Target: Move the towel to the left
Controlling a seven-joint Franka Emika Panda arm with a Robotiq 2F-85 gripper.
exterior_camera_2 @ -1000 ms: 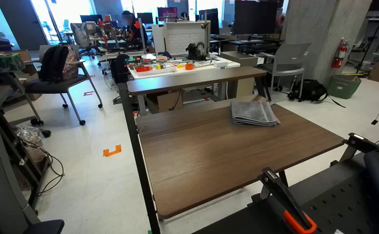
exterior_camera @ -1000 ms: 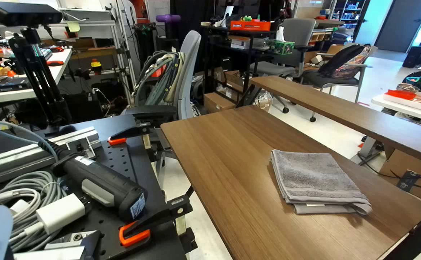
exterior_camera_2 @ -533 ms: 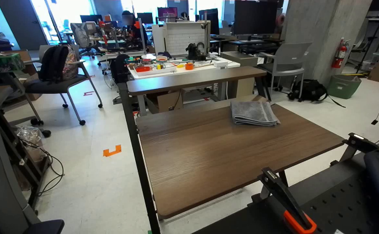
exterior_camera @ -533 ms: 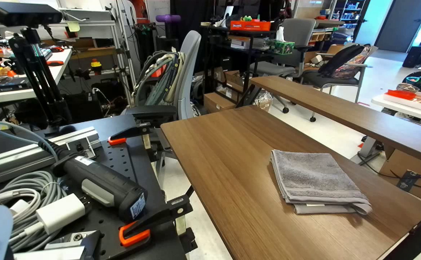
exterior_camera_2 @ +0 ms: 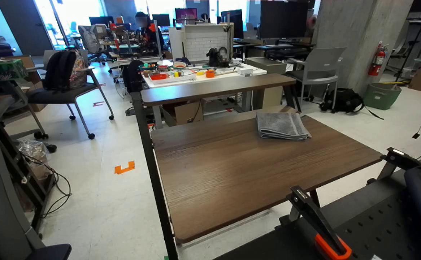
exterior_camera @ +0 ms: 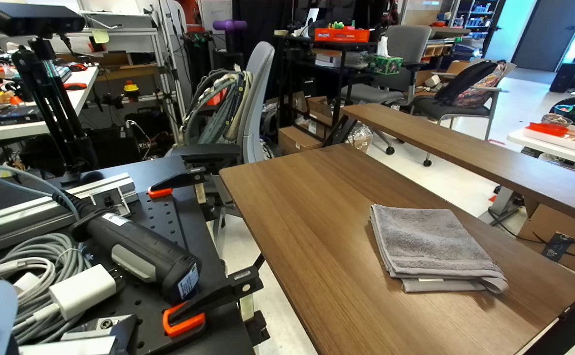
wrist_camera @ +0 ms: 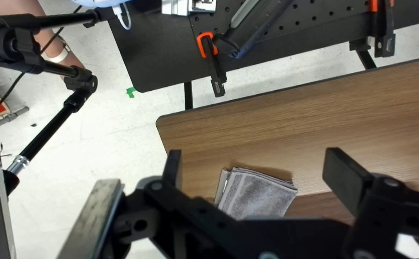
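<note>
End effector (wrist_camera: 254, 164) spread wide and holding nothing, you appear to be at the approach, grasp not yet made. Beyond it, well apart, the folded grey towel (wrist_camera: 257, 194) lies on the worktop (wrist_camera: 303, 126), near one end. Your next move likely calls for centring over the towel, descending, pinching a folded edge, then carrying it left.
</note>
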